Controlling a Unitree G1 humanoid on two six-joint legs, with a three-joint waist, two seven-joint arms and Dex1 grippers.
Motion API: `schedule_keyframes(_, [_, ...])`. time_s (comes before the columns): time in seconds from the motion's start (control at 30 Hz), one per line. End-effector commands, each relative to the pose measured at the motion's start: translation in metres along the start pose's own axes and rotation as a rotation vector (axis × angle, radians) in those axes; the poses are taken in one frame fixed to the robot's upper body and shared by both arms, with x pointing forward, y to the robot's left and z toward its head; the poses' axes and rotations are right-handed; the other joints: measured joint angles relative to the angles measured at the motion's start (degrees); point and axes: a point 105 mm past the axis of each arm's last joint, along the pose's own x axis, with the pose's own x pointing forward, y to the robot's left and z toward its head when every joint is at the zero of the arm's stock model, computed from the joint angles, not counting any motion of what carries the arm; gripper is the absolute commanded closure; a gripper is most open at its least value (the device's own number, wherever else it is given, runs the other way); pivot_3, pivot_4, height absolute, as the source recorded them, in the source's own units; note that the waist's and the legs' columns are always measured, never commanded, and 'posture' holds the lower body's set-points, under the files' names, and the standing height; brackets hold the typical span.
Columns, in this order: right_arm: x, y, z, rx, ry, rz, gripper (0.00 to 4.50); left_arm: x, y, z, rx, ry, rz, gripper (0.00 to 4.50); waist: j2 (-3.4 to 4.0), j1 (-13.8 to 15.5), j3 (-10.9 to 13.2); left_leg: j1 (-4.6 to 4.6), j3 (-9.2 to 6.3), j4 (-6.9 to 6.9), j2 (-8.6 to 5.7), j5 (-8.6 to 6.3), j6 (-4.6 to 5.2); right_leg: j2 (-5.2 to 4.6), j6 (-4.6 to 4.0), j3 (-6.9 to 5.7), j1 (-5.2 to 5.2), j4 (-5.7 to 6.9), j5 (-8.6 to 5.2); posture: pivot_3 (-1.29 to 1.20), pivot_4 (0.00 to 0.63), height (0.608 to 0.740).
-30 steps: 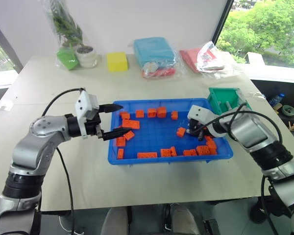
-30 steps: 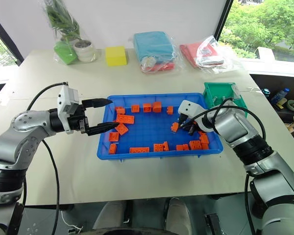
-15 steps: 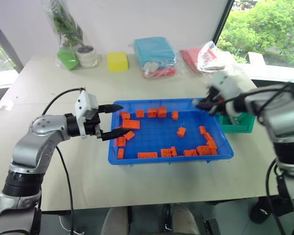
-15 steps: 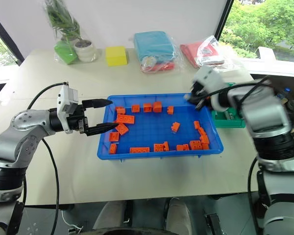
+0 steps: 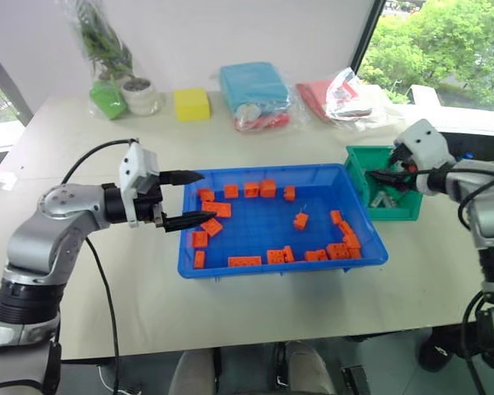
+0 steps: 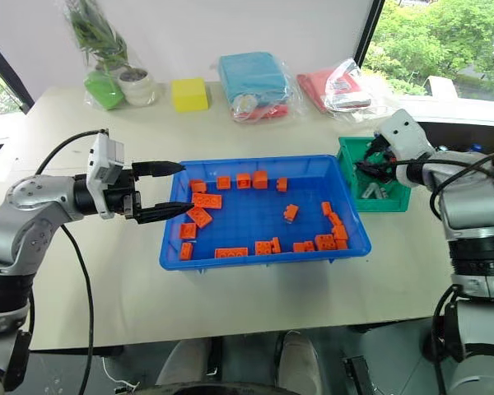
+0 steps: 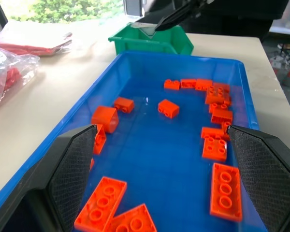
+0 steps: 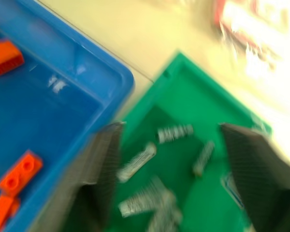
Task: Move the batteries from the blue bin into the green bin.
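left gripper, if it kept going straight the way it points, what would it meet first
Probably the orange bricks lying mid-tray. The left gripper, open, hovers over the blue bin's end, pointing across it; farther along stands the green bin. Depth is unclear, so it might pass above them.

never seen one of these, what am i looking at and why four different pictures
This is a two-armed humanoid robot at a pale table. Two pictures come from cameras in its head, looking down over both arms; the other two come from a camera on each wrist, looking along that arm's two black fingers.

On the table sits a large shallow bright blue plastic bin holding small orange toy bricks. Beside it is a small teal-green plastic bin with several grey-silver cylindrical batteries inside. Plastic-wrapped packets and a potted plant stand along the far edge.

The left gripper hangs open over the blue bin's end, holding nothing. The right gripper is open over the green bin, also empty.
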Motion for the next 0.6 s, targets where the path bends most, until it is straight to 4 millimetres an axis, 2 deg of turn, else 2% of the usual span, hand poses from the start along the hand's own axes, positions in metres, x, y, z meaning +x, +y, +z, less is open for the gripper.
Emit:
schedule_keyframes(0.03, [-0.017, -0.023, 0.01, -0.037, -0.065, -0.062, 0.89, -0.012, 0.005, 0.012, 0.041, -0.016, 0.03, 0.0, 0.03, 0.4, 0.0, -0.02, -0.01, 0.03, 0.0, 0.0, 0.0, 0.0, -0.01, 0.0, 0.0, -0.02, 0.0, 0.0, 0.15, 0.704])
schedule_keyframes(0.2, [-0.051, 0.019, 0.023, -0.003, -0.183, 0.303, 0.89, -0.027, 0.004, 0.014, 0.032, 0.004, 0.068, 0.0, 0.01, 0.3, 0.0, -0.03, -0.11, 0.03, -0.01, -0.01, 0.01, 0.01, -0.02, 0.0, 0.07, -0.07, -0.01, 0.0, 0.15, 0.704])
schedule_keyframes(0.3, [-0.073, 0.041, 0.021, -0.083, -0.211, 0.461, 0.89, -0.041, 0.001, 0.014, 0.014, 0.028, 0.087, 0.0, 0.02, 0.2, 0.0, 0.02, -0.1, 0.01, 0.02, -0.02, 0.01, 0.02, -0.01, 0.0, 0.07, -0.06, -0.02, 0.0, 0.15, 0.704])
schedule_keyframes(0.47, [-0.083, 0.043, 0.015, -0.048, -0.227, 0.517, 0.89, -0.052, -0.002, 0.014, 0.003, 0.045, 0.103, 0.0, 0.04, 0.3, 0.0, 0.23, -0.04, -0.01, 0.06, -0.04, -0.03, -0.01, -0.21, 0.0, 0.04, -0.12, -0.16, 0.0, 0.15, 0.704])
schedule_keyframes(0.6, [-0.078, 0.048, 0.009, -0.037, -0.23, 0.549, 0.89, -0.054, -0.006, 0.012, 0.012, 0.065, 0.115, 0.0, 0.03, 0.5, 0.0, 0.33, -0.05, -0.02, 0.08, -0.15, -0.2, -0.02, -0.23, 0.0, 0.08, -0.19, -0.17, 0.0, 0.15, 0.704])
